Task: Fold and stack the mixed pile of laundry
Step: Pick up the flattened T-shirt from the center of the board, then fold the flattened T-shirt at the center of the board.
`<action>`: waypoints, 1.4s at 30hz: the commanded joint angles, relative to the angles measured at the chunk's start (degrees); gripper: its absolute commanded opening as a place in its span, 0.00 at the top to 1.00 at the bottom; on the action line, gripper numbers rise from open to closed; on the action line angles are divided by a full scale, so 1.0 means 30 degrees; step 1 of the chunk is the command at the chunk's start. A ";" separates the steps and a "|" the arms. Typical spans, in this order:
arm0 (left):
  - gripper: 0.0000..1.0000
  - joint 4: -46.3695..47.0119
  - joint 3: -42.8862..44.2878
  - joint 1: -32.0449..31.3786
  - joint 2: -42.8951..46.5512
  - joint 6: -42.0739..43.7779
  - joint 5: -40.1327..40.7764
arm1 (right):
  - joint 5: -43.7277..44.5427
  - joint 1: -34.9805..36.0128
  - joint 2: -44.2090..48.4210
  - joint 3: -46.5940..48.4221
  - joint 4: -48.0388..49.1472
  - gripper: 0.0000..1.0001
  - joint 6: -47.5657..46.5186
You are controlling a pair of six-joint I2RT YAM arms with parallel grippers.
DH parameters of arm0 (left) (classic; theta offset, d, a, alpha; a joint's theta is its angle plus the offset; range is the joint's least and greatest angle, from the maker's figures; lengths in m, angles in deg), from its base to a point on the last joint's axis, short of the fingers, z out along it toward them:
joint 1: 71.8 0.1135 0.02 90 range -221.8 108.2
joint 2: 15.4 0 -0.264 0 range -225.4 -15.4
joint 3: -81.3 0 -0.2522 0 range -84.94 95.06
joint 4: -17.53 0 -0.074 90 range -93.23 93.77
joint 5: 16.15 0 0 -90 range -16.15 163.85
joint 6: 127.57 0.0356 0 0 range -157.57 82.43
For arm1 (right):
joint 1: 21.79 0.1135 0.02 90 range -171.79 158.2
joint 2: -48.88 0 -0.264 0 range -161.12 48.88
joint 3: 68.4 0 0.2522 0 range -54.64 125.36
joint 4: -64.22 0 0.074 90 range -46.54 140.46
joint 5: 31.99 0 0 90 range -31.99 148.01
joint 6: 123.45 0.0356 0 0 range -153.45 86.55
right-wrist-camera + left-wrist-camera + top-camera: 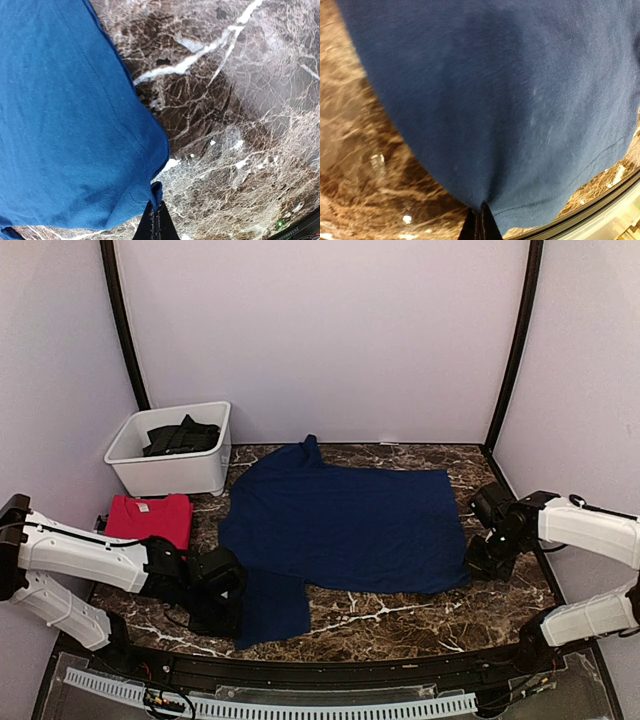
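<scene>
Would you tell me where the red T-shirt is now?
Top view: the red T-shirt lies folded at left, in front of the white bin, beside the navy T-shirt.

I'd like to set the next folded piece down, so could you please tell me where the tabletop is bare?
Widest bare marble: the front strip between the navy T-shirt and the near edge, right of the sleeve. A narrow strip runs behind it along the back wall. The left is crowded: white bin, red T-shirt, left gripper.
</scene>
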 commanded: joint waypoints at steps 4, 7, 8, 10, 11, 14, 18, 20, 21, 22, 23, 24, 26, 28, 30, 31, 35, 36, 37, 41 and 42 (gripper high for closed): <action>1.00 -0.3190 0.0042 -0.0053 0.4211 -0.1059 0.1229 | 0.0450 -0.0064 0.1581 0.0242 0.0015 1.00 -0.0576; 1.00 -0.3732 0.0450 0.0278 0.4923 -0.0821 0.1092 | 0.0643 -0.0078 0.2291 0.0338 0.0089 1.00 -0.0751; 1.00 -0.3723 0.0607 0.0602 0.5052 -0.0702 0.0864 | 0.0712 -0.0078 0.2418 0.0441 0.0149 1.00 -0.0853; 1.00 -0.3797 0.0978 0.1135 0.5128 -0.0324 0.0683 | 0.0923 -0.0078 0.2543 0.0766 0.0107 1.00 -0.1035; 1.00 -0.3858 0.1325 0.1534 0.5131 0.0067 0.0687 | 0.1044 -0.0078 0.2555 0.0985 0.0023 1.00 -0.1138; 1.00 -0.4417 0.2273 0.2505 0.5246 0.0935 0.0889 | 0.1615 -0.0064 0.2500 0.1664 -0.0215 1.00 -0.1458; 1.00 -0.4230 0.3505 0.3884 0.5149 0.2182 0.0746 | 0.2244 -0.0165 0.2093 0.2456 -0.0117 1.00 -0.2075; 1.00 -0.3932 0.4131 0.4354 0.4642 0.2743 0.0672 | 0.2534 -0.0195 0.1800 0.2821 0.0062 1.00 -0.2354; 1.00 -0.3838 0.4588 0.4617 0.4205 0.3185 0.0671 | 0.2615 -0.0232 0.1646 0.2970 0.0255 1.00 -0.2562; 1.00 -0.3745 0.4865 0.4753 0.3923 0.3396 0.0725 | 0.2639 -0.0306 0.1451 0.3128 0.0444 1.00 -0.2724; 1.00 -0.3730 0.5438 0.5061 0.3388 0.3810 0.0824 | 0.2635 -0.0422 0.1239 0.3316 0.0596 1.00 -0.2957; 1.00 -0.3593 0.5700 0.5224 0.3148 0.4030 0.0845 | 0.2635 -0.0579 0.0943 0.3548 0.0743 1.00 -0.3173; 1.00 -0.3443 0.6820 0.5752 0.2451 0.4823 0.0952 | 0.2675 -0.0943 0.0572 0.4011 0.1076 1.00 -0.3598; 1.00 -0.3508 0.7797 0.6595 0.1686 0.5545 0.1302 | 0.2643 -0.1400 0.0179 0.4426 0.1471 1.00 -0.4048; 1.00 -0.3644 0.8754 0.7275 0.0616 0.6258 0.1763 | 0.2591 -0.1776 -0.0328 0.4801 0.1812 1.00 -0.4517; 1.00 -0.3638 0.9028 0.7503 0.0370 0.6470 0.1915 | 0.2545 -0.1953 -0.0598 0.4935 0.1972 1.00 -0.4744; 1.00 -0.3226 1.0467 0.8615 -0.1190 0.7555 0.1932 | 0.2191 -0.2777 -0.1566 0.5204 0.2840 1.00 -0.5570; 1.00 -0.3133 1.0874 0.8897 -0.1691 0.7875 0.1894 | 0.2149 -0.2975 -0.1771 0.5282 0.3133 1.00 -0.5751; 1.00 -0.2939 1.1055 0.9032 -0.1955 0.8040 0.1864 | 0.1991 -0.3180 -0.2023 0.5369 0.3452 1.00 -0.5917; 1.00 -0.2536 1.2340 0.9530 -0.3605 0.8977 0.1749 | 0.1674 -0.3676 -0.3280 0.5946 0.4120 1.00 -0.6558; 1.00 -0.2495 1.2800 0.9588 -0.4126 0.9285 0.1783 | 0.1548 -0.3758 -0.3571 0.6082 0.4333 1.00 -0.6684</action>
